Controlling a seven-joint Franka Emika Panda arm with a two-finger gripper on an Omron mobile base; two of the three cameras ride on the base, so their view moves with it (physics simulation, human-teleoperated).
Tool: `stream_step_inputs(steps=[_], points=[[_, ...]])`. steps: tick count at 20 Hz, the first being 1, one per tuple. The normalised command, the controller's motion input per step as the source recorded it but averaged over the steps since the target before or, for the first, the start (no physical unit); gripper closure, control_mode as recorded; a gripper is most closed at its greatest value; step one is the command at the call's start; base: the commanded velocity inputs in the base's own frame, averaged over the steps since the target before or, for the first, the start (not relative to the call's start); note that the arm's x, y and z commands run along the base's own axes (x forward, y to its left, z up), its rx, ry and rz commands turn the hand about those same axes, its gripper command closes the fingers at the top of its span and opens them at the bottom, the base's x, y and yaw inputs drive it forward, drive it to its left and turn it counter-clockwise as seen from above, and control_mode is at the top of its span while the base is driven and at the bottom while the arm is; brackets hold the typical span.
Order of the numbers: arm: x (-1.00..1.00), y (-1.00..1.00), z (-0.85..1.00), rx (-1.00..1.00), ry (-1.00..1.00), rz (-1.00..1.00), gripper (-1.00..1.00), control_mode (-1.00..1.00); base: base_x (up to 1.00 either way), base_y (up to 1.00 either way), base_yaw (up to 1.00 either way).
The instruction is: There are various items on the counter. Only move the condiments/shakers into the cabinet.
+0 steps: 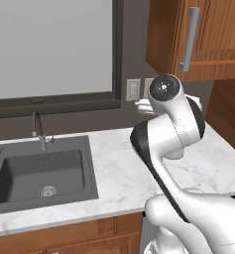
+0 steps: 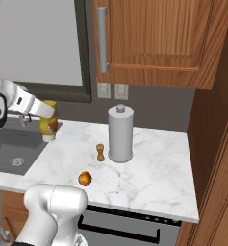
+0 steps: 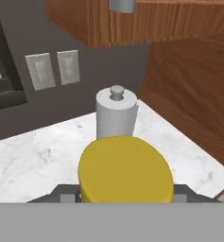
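My pincer [image 3: 125, 196] is closed on the yellow bottle [image 3: 125, 170], lifted off the counter [image 2: 149, 173]. In the hand view, the grey canister [image 3: 116, 113] stands at twelve o'clock beyond the bottle.

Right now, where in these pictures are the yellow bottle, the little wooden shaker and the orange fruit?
yellow bottle [image 2: 49, 126]: right base view, on its lower body beside the sink.
wooden shaker [image 2: 100, 153]: right base view, mid-body, left of the grey canister.
orange fruit [image 2: 84, 178]: right base view, centre of the fruit.
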Motion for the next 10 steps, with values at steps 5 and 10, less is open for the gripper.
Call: stream_step_inputs(steps=[5, 10], points=[[-0.63, -0.14, 0.19, 0.00, 0.13, 0.29, 1.00, -1.00, 0.00, 0.00, 0.00], [-0.38, -0.29, 0.00, 0.00, 0.11, 0.28, 1.00, -1.00, 0.00, 0.00, 0.00]])
